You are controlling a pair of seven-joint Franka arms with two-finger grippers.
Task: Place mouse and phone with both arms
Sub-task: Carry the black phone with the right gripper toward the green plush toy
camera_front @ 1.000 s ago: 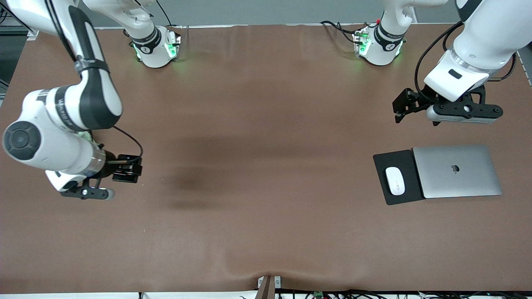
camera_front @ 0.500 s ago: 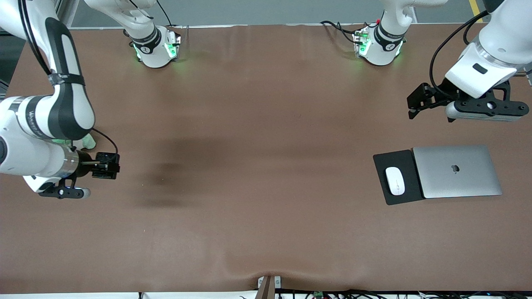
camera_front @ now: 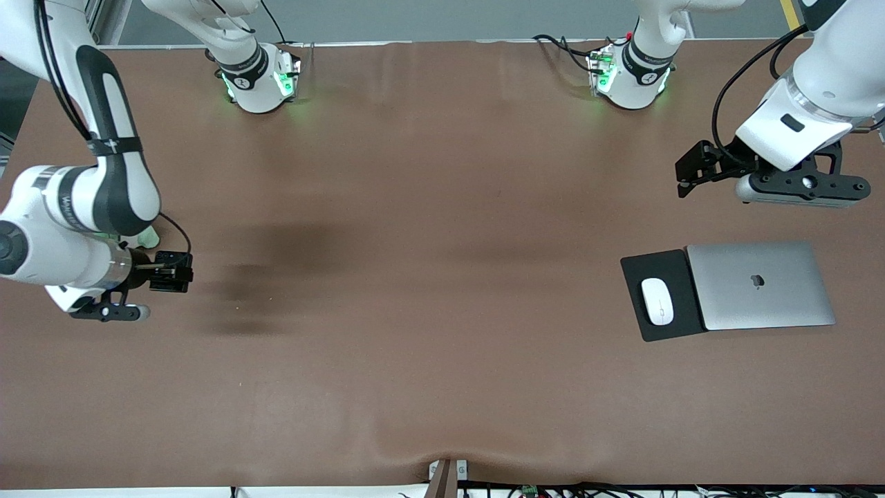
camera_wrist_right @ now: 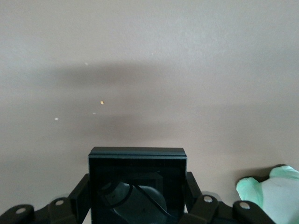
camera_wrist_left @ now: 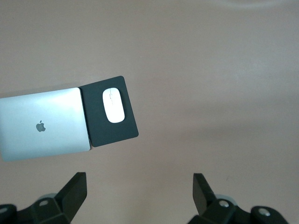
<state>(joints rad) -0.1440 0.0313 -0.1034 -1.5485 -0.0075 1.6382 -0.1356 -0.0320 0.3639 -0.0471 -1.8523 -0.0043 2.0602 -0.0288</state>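
The white mouse (camera_front: 657,301) (camera_wrist_left: 113,105) lies on a black mouse pad (camera_front: 637,266) (camera_wrist_left: 100,130) beside a closed silver laptop (camera_front: 760,285) (camera_wrist_left: 42,123). My left gripper (camera_front: 691,169) (camera_wrist_left: 139,189) hangs open and empty over bare table, between the laptop and the left arm's base. The black phone (camera_front: 180,271) (camera_wrist_right: 137,182) is clamped edgewise in my right gripper (camera_front: 169,270) (camera_wrist_right: 137,196), which is shut on it. That gripper hangs over the table at the right arm's end.
A pale green object (camera_front: 143,239) (camera_wrist_right: 273,186) lies on the brown table (camera_front: 429,277) under the right arm's wrist. The two arm bases (camera_front: 259,79) (camera_front: 629,76) stand along the table edge farthest from the front camera.
The right arm has carried the phone toward the right arm's end of the table. The left gripper drew away from the pad, then settled slightly back. The mouse has not moved.
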